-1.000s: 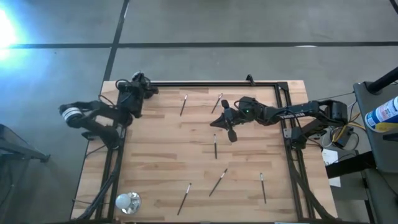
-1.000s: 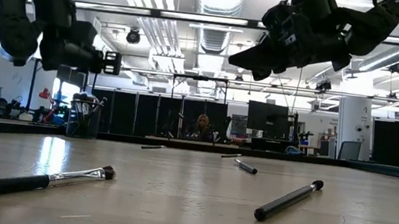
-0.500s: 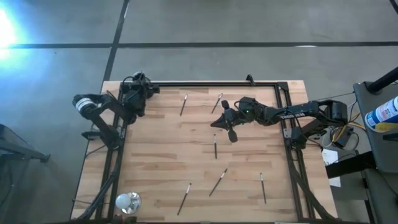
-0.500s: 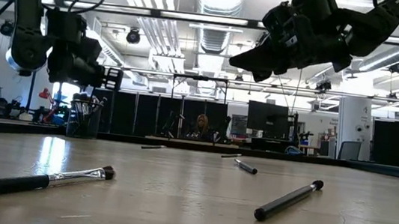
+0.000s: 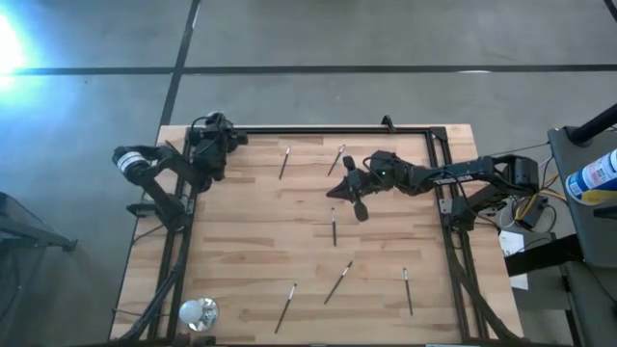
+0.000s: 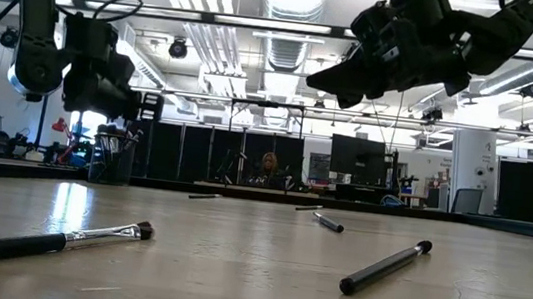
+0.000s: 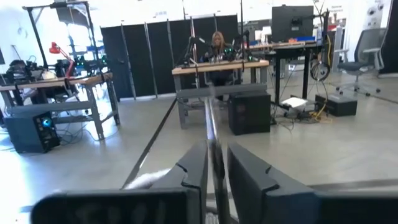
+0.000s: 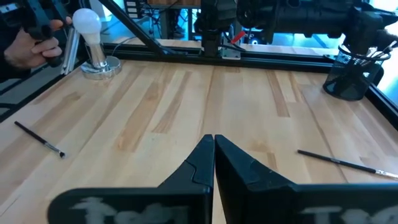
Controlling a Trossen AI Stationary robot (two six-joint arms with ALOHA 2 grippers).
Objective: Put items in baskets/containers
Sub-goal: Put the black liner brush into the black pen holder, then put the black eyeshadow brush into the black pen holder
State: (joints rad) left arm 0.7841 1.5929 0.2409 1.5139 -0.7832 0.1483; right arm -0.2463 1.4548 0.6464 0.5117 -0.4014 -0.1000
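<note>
The black cup stands at the table's back left corner with several brushes sticking out of it; it also shows in the right wrist view as the cup. My left gripper hangs just above it and hides it from above. Its fingers stand slightly apart, with a thin brush handle between them. More brushes lie loose on the wood: brush, brush, brush, brush. Over the middle of the table my right gripper hovers shut and empty.
A shiny whitish round object stands at the front left corner, and a person's hand shows beside it. Two more brushes lie near the front edge. A black frame rail runs along the back edge.
The left arm moved its gripper a little lower over the cup, and is still moving. The right arm has not moved.
</note>
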